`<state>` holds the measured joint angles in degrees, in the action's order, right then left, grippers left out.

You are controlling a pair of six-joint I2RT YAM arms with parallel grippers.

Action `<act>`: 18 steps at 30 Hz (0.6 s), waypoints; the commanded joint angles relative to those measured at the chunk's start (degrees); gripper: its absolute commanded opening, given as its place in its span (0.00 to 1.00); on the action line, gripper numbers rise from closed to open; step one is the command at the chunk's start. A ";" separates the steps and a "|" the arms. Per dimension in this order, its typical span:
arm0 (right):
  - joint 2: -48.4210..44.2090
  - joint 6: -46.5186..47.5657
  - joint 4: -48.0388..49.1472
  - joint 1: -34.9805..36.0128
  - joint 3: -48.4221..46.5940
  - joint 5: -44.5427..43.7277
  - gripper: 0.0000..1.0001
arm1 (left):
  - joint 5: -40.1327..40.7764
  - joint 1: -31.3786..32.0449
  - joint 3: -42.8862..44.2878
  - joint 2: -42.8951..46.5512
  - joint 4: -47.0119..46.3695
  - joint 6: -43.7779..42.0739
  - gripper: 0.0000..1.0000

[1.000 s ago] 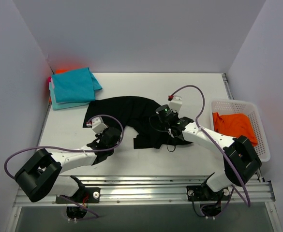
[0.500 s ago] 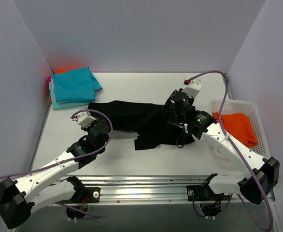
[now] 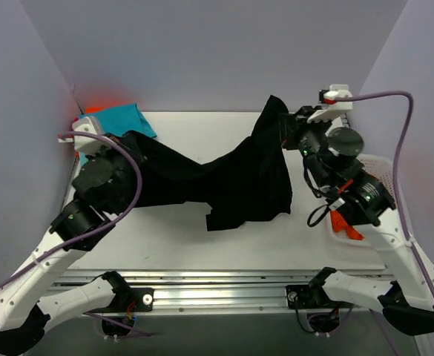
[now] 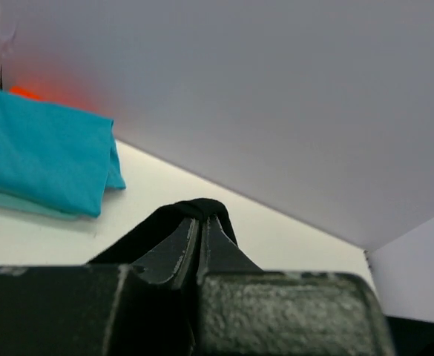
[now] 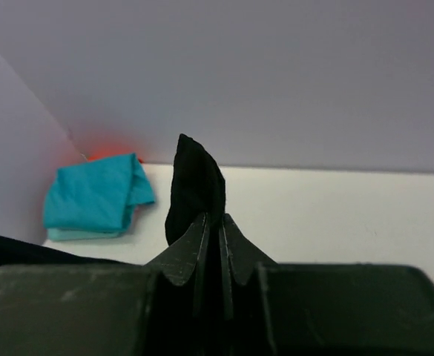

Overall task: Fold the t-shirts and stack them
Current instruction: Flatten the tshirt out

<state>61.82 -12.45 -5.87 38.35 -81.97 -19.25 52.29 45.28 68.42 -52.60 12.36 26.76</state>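
T-shirt [image 3: 239,178], black, lengthwise left-right between left tool [image 4: 202,221], right tool [image 5: 211,217] (both clamped on it)

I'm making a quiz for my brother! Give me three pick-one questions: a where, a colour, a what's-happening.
1. Where is the teal pile? A far-left corner; B near edge; C middle.
2. What colour is the lifted t-shirt? A orange; B black; C white.
3. How are the left gripper and right gripper? A both open; B one open; C both shut on cloth.
1 A, it lies by the back wall, left; 2 B, dark cloth spans both arms; 3 C, wrist views show pinched fabric.
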 commanded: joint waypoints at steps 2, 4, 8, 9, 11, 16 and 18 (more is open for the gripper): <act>-6.44 7.08 7.43 0.32 -6.00 11.66 0.00 | -1.83 0.16 12.51 1.45 4.16 -11.11 0.02; -7.68 8.93 8.15 0.32 -8.46 19.80 0.00 | -5.34 0.16 17.26 2.06 5.30 -13.04 0.02; -9.44 9.11 8.68 0.32 -13.46 35.10 0.00 | -16.13 0.16 24.11 3.29 7.94 -13.49 0.02; -9.53 8.85 8.77 0.24 -14.52 37.59 0.00 | -18.00 0.16 25.69 3.55 9.16 -13.58 0.02; -8.92 8.14 8.16 0.15 -18.64 44.86 0.00 | -24.48 0.16 30.70 3.56 10.31 -13.67 0.02; -7.42 7.09 10.26 0.06 -28.56 47.12 0.00 | -30.58 -0.36 45.87 1.01 14.88 -15.07 0.02; -3.83 7.44 7.91 -0.03 -34.01 38.21 0.00 | -29.45 -1.24 49.95 -1.53 16.90 -16.12 0.02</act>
<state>54.39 -5.26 -1.80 38.35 -109.97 22.76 27.09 44.97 112.16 -51.53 25.98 13.63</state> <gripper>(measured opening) 0.019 0.039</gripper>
